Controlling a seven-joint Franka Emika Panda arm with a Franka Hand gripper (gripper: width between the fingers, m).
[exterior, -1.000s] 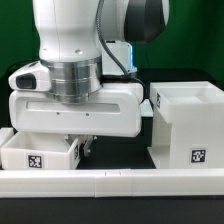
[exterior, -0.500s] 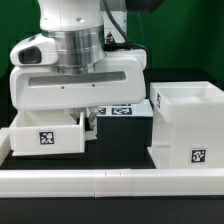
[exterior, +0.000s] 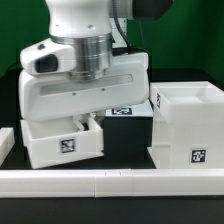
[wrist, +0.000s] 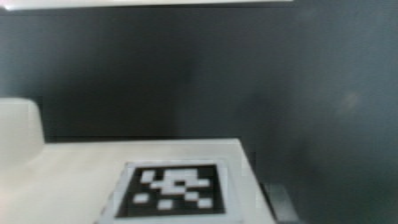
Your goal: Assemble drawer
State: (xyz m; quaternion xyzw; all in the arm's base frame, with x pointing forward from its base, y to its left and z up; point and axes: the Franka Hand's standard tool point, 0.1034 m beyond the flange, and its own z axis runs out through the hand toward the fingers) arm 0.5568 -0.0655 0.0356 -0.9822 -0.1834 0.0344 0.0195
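Observation:
My gripper [exterior: 93, 124] is shut on the wall of a small white drawer tray [exterior: 62, 142]. It holds the tray above the black table, at the exterior view's left, tilted so that its tagged face points forward. The tall white housing [exterior: 186, 125] stands at the exterior view's right with its open side up, and is apart from the tray. In the wrist view the tray's white surface with a black-and-white tag [wrist: 178, 190] fills the lower part over the dark table. The second tray is not in view.
A low white rail [exterior: 110, 181] runs along the table's front edge. The marker board [exterior: 125, 112] lies behind the gripper, between tray and housing. The arm's wide white hand [exterior: 85, 88] hides much of the table's back.
The gripper has risen with the tray, which has left the table, tilted, and moved a little toward the exterior view's right. The housing has not moved.

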